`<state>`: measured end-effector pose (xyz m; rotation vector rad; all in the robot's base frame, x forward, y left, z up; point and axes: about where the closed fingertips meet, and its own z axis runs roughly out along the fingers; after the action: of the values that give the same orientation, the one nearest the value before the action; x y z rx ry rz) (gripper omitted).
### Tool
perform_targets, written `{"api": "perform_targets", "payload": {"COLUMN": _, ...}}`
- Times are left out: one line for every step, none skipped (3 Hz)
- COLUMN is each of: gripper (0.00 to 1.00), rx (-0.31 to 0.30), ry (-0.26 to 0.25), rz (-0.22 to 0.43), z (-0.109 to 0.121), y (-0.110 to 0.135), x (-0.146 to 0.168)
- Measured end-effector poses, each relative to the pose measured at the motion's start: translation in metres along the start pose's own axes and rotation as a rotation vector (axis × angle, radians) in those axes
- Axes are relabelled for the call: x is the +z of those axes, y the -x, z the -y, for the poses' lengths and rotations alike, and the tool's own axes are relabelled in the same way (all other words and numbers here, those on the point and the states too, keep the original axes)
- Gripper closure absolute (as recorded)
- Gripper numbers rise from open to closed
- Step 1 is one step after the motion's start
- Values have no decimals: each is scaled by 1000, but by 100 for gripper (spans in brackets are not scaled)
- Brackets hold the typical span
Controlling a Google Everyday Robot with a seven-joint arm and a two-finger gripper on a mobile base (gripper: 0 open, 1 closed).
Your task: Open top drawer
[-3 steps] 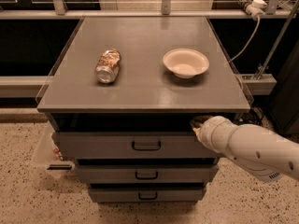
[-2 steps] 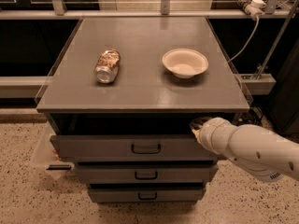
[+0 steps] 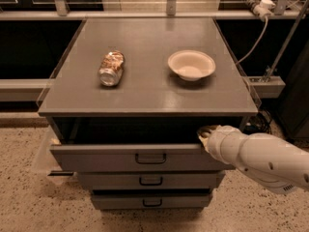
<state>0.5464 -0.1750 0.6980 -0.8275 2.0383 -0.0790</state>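
The top drawer (image 3: pixel 96 157) is the widest grey front of the cabinet, with a small black handle (image 3: pixel 150 158) at its centre. It stands pulled out a little, and a dark gap shows between its upper edge and the cabinet top. My gripper (image 3: pixel 206 133) is at the right end of the drawer's upper edge, reaching into that gap. My white arm (image 3: pixel 260 159) comes in from the lower right and covers the drawer's right end.
On the grey cabinet top (image 3: pixel 145 95) a crushed can (image 3: pixel 111 67) lies at the left and a cream bowl (image 3: pixel 191 65) stands at the right. Two narrower drawers (image 3: pixel 150 180) sit shut below. A rail with a cable (image 3: pixel 251 42) runs behind.
The top drawer front has come slightly further out toward the camera, and my gripper has moved with its upper edge.
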Motion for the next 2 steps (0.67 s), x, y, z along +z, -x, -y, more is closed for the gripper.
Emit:
{"api": "perform_targets", "payload": {"gripper": 100, "rx": -6, "ry": 18, "rz": -12, "z": -6, "y": -6, "x": -12}}
{"api": "perform_targets", "payload": {"gripper": 100, "rx": -6, "ry": 18, "rz": -12, "z": -6, "y": -6, "x": -12}}
